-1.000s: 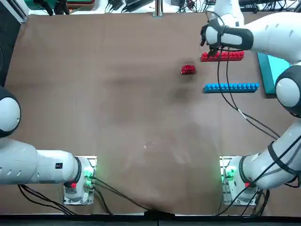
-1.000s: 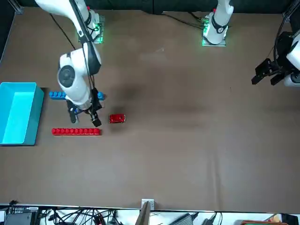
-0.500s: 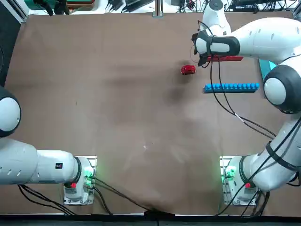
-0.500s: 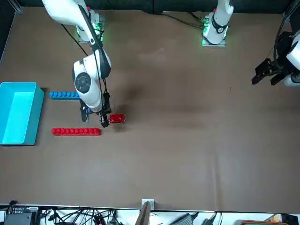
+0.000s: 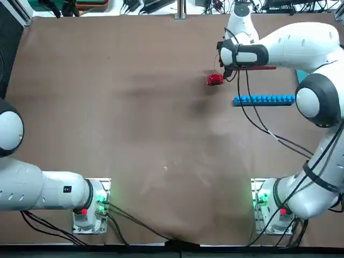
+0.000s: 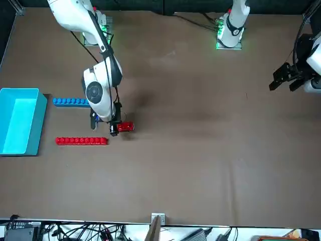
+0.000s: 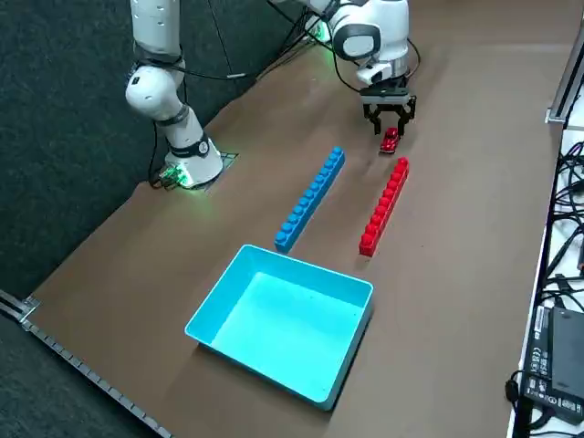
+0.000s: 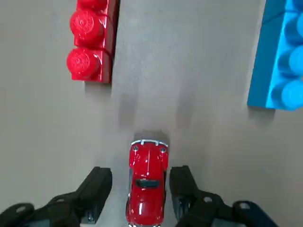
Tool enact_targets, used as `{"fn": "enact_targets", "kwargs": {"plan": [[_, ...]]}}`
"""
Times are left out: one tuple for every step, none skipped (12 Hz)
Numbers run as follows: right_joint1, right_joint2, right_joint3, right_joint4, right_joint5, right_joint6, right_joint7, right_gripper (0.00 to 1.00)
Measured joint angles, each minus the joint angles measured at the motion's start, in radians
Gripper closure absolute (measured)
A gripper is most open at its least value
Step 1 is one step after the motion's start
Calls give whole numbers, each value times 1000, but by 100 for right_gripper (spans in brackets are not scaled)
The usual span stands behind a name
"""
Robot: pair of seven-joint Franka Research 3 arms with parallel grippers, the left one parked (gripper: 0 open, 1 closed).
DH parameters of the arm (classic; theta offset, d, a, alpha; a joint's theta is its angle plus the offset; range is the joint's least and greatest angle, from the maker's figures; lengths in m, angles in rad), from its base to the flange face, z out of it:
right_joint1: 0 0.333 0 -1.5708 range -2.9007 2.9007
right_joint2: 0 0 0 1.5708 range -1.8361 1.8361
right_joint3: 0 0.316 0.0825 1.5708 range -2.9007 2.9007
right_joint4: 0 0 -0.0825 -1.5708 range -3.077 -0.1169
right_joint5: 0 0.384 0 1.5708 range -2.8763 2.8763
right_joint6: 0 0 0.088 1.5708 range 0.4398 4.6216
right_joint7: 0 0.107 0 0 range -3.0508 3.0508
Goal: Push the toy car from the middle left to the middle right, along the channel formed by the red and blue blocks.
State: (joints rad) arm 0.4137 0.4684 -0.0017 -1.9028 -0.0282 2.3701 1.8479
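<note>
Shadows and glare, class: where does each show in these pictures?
Right wrist view: glints on the toy car, between the right gripper's open fingers; shadows at the ends of the red block and blue block. Front view: shadow beside the light-blue box. Top view: soft dark patches on the tabletop.

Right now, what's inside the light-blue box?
Nothing shows inside the light-blue box: the right side view takes in its bare floor, and the front view agrees. From the top view, the right arm hides most of it.
</note>
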Motion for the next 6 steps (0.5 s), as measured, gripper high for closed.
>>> {"fn": "enact_targets", "kwargs": {"plan": [[12, 16, -1, 13, -1, 0, 26, 23], [21, 25, -1, 18, -1, 0, 33, 22], [30, 33, -2, 20, -4, 0, 38, 22], [36, 40, -3, 23, -13, 1, 44, 23], [39, 44, -3, 25, -23, 3, 49, 25], [40, 48, -4, 26, -29, 9, 56, 25]]}}
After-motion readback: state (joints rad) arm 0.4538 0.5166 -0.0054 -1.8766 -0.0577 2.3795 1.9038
